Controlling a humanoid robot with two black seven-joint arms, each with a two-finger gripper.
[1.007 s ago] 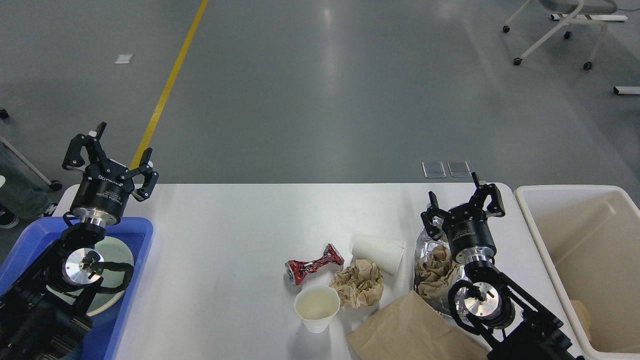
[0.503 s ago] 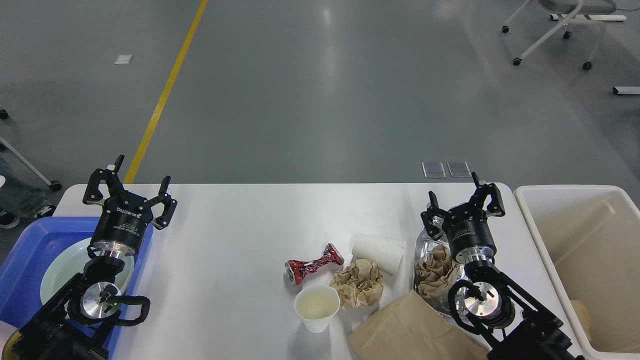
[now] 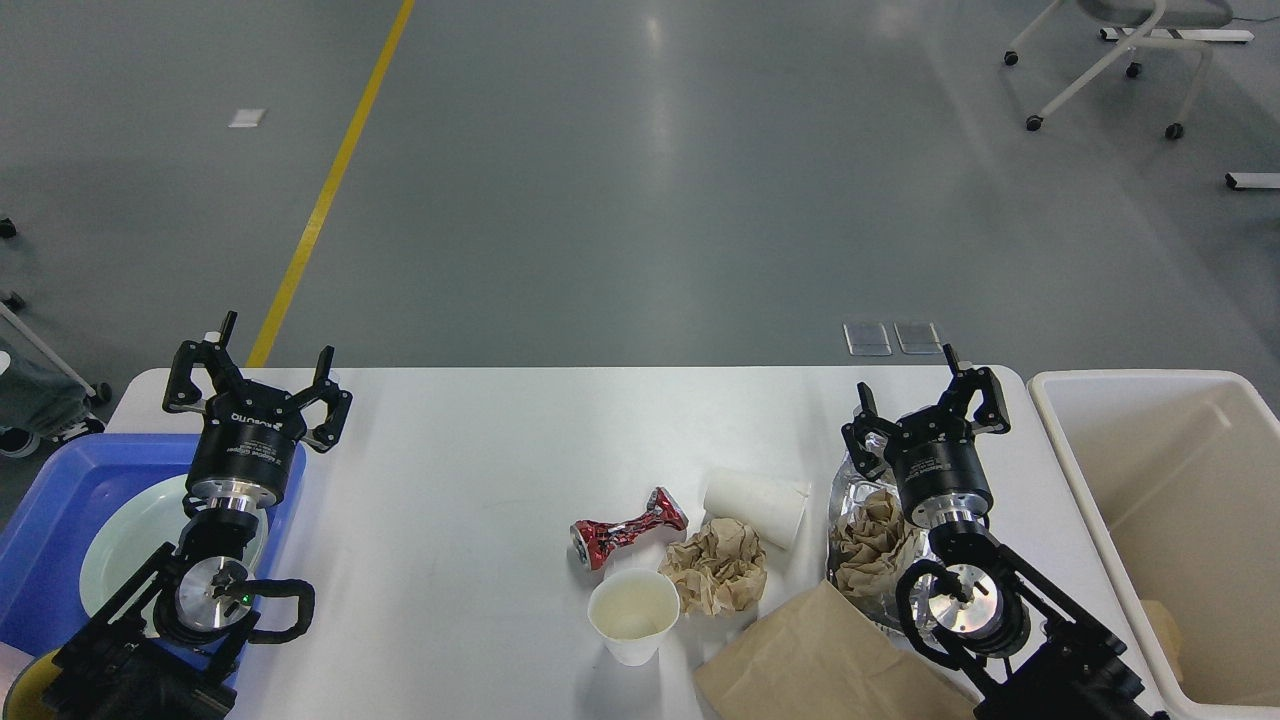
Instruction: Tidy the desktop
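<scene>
The white desktop (image 3: 470, 470) carries litter near its front middle: a crushed red can (image 3: 627, 527), a white paper cup on its side (image 3: 757, 506), an upright white paper cup (image 3: 633, 615), a crumpled brown paper ball (image 3: 717, 565), a silver foil bag with brown paper (image 3: 868, 530) and a flat brown paper bag (image 3: 830, 660). My left gripper (image 3: 257, 372) is open and empty over the desktop's far left corner. My right gripper (image 3: 925, 398) is open and empty, held high near the foil bag's far end.
A blue plastic tray (image 3: 45, 520) holding a pale plate (image 3: 125, 545) sits at the left edge. A cream rectangular bin (image 3: 1180, 500) stands off the right edge. A wheeled chair base (image 3: 1110, 70) stands far right on the floor.
My left arm has moved slightly down and to the right, staying open. The right arm has not moved.
</scene>
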